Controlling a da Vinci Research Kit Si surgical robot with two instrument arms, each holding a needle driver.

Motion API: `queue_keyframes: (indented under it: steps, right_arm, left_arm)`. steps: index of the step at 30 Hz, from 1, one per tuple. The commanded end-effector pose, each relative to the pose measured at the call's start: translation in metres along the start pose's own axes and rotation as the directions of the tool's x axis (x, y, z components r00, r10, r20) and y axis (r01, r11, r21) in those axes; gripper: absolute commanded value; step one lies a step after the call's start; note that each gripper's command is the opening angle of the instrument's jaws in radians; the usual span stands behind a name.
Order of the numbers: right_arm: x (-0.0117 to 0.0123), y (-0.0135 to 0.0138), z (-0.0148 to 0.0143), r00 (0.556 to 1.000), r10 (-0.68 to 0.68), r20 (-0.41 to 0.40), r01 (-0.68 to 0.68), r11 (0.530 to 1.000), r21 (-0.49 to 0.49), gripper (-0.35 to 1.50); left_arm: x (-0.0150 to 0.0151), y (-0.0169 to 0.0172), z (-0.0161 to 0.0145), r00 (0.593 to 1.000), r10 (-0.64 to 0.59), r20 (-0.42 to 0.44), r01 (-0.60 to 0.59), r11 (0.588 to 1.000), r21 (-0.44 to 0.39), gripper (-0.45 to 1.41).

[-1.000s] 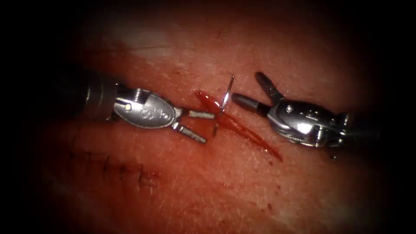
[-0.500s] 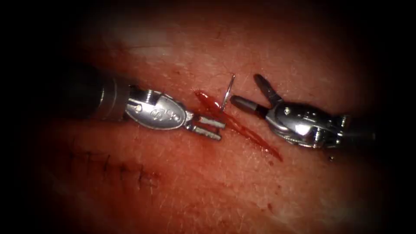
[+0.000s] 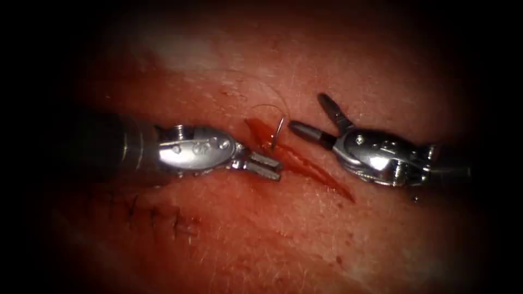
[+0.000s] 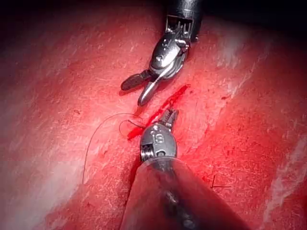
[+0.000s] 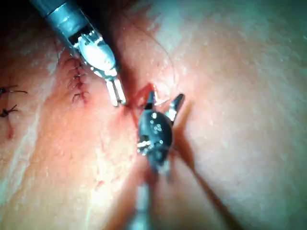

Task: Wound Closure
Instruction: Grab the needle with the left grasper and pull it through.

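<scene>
A piece of reddish, wet pork-belly tissue (image 3: 261, 234) is seen from above, with a short slanted cut (image 3: 305, 163) lined with red fluid (image 3: 261, 130) near its middle. The left arm's silver end effector (image 3: 267, 166) lies on the left side of the cut, its two jaws pressed nearly together at the wound's left lip; whether the needle's hidden end or only tissue is pinched there cannot be told. A thin curved steel needle (image 3: 280, 130) stands in the cut near its far end, its lower part buried in the tissue, and less of it is showing than a second ago, when it rose taller. A fine dark thread (image 4: 98, 139) is trailed in a loose loop over the tissue beyond the cut. The right arm's silver end effector (image 3: 316, 117) waits just right of the needle with jaws spread wide, holding nothing. For good work here, the needle is probably best followed along its own curve, without twisting, so the wound's lip is not torn.
</scene>
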Motion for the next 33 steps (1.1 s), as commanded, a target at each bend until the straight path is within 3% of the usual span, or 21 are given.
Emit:
queue_keyframes:
  steps: [1,3,9,23,27,28,30,33]
  right_arm:
    - [-0.0006,-0.0007,0.0003,1.0,0.006,0.002,-0.006,1.0,0.003,1.03]
    - [-0.0006,-0.0007,0.0003,1.0,0.006,0.002,-0.006,1.0,0.003,1.03]
    - [-0.0006,-0.0007,0.0003,1.0,0.012,0.001,-0.012,1.0,0.01,1.03]
    - [-0.0004,-0.0009,0.0,0.999,0.054,0.002,-0.054,0.997,0.048,0.94]
    - [-0.0002,-0.0016,-0.0006,0.998,0.058,0.002,-0.058,0.994,0.09,0.59]
    - [0.0,-0.0019,-0.0009,0.998,0.058,0.003,-0.058,0.992,0.11,0.22]
    - [0.0002,-0.0024,-0.0013,0.998,0.058,0.003,-0.058,0.989,0.134,-0.12]
    - [0.0003,-0.0036,-0.0022,0.999,0.054,0.002,-0.054,0.979,0.196,-0.17]
  left_arm:
    - [-0.0005,0.0001,0.0006,0.997,-0.075,-0.005,0.075,0.997,-0.021,-0.45]
    - [0.0,0.0002,0.0003,0.983,-0.183,-0.018,0.181,0.982,-0.06,-0.45]
    - [0.0028,0.0002,-0.0012,0.947,-0.322,-0.024,0.316,0.939,-0.135,-0.45]
    - [0.0064,0.0027,-0.0033,0.901,-0.431,-0.059,0.414,0.891,-0.183,-0.45]
    - [0.007,0.0035,-0.0041,0.899,-0.434,-0.053,0.416,0.887,-0.2,-0.45]
    - [0.0072,0.0037,-0.0045,0.899,-0.436,-0.051,0.417,0.885,-0.205,-0.45]
    - [0.0074,0.0039,-0.0052,0.898,-0.438,-0.048,0.419,0.883,-0.212,-0.45]
    - [0.0074,0.0043,-0.0065,0.909,-0.413,-0.054,0.394,0.894,-0.212,-0.45]
